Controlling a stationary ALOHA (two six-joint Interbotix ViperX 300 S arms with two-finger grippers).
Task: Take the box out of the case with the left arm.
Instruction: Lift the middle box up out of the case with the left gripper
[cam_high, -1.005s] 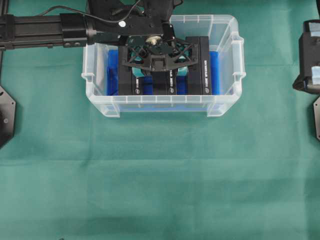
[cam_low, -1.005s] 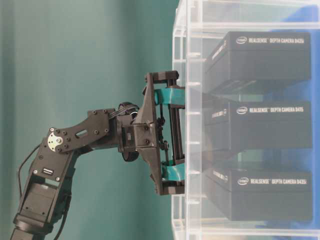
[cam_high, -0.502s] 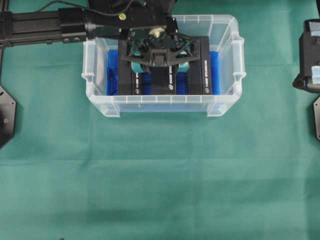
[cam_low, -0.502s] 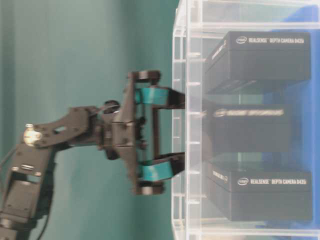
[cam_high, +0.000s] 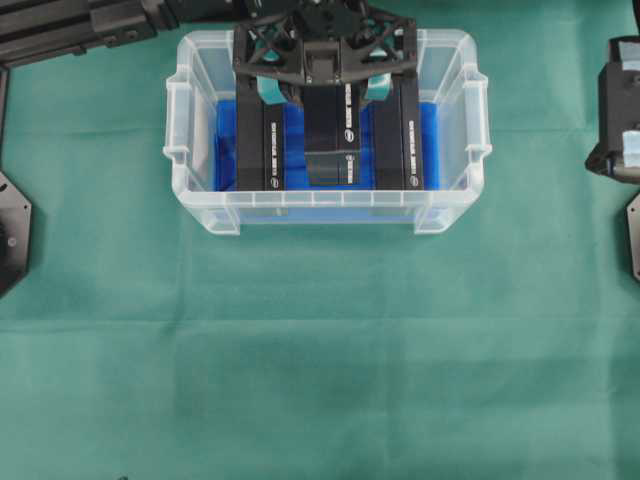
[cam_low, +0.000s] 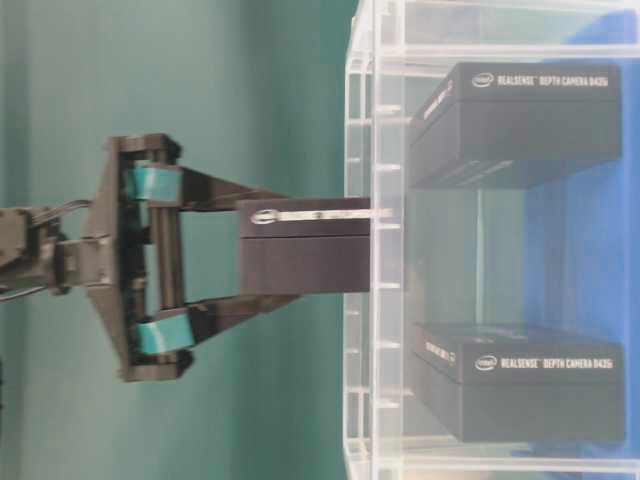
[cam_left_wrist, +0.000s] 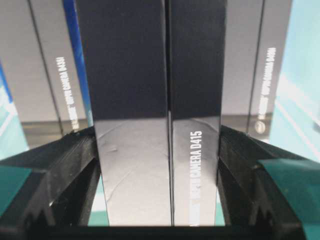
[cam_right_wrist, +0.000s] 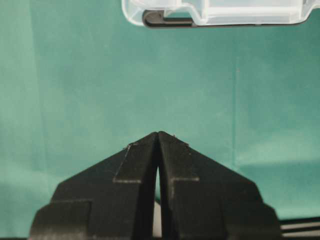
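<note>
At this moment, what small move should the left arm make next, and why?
Probably keep lifting straight out: the left gripper holds the middle box, whose far end sits about level with the case rim, between two boxes left inside.

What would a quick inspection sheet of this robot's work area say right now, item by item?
Surface: green cloth covers the table, smooth and flat.
Job's things: clear case with a blue lining; middle box lifted partly out above the rim, between the fingers.
Clutter: two more black boxes, left box and right box, stand in the case either side of the gap.
Grippers: left gripper is shut on the middle box; right gripper is shut, holding nothing, over bare cloth near the case.
Cables: black cable along the left arm.
Surroundings: black mounting plates at the table's side edges; right arm parked at the right.
</note>
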